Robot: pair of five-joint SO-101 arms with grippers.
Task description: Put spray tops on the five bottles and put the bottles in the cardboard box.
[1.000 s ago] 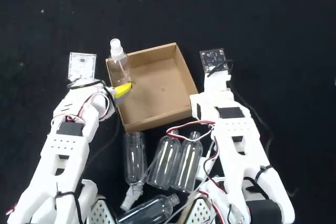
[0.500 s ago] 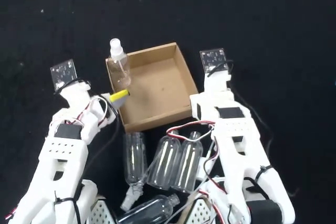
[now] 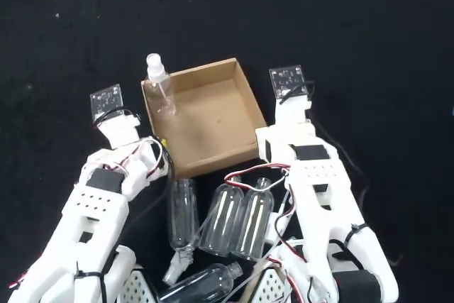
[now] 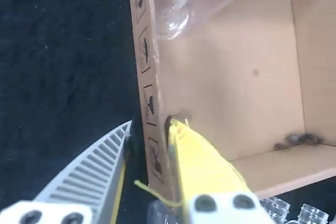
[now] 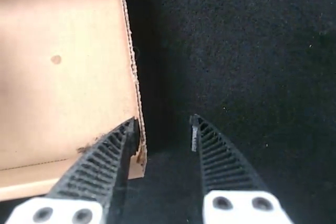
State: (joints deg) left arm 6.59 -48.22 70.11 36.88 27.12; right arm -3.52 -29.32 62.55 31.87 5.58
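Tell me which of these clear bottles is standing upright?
The bottle with the white spray top at the cardboard box's corner; the other four lie on their sides before the box.
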